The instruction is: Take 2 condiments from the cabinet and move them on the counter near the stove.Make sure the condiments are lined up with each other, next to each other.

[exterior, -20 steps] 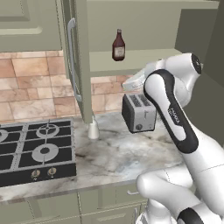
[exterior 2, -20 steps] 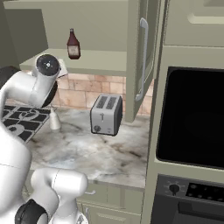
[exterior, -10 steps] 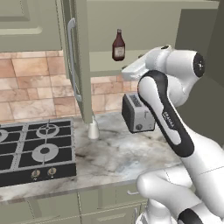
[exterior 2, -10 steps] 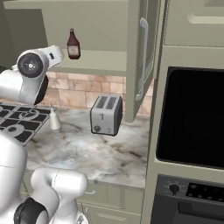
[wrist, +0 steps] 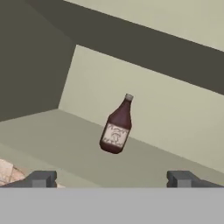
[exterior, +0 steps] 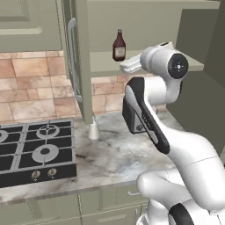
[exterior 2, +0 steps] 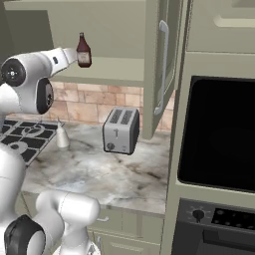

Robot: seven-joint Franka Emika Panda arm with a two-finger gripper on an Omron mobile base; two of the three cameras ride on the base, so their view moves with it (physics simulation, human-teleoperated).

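The dark red-brown condiment bottle stands upright on the shelf of the open olive cabinet. My gripper is open, level with the shelf and pointing at this bottle, a short way in front of it with nothing between the fingers. From the sides, the gripper ends close to the bottle. The white condiment bottle stands on the marble counter right beside the stove.
The open cabinet door with its long handle hangs left of the shelf. A silver toaster sits on the counter under the cabinet. A black wall oven fills the right side.
The arm has lifted, and the hand has swung up from just below the shelf's front edge to shelf height, closing in on the dark bottle. The gripper stays open.
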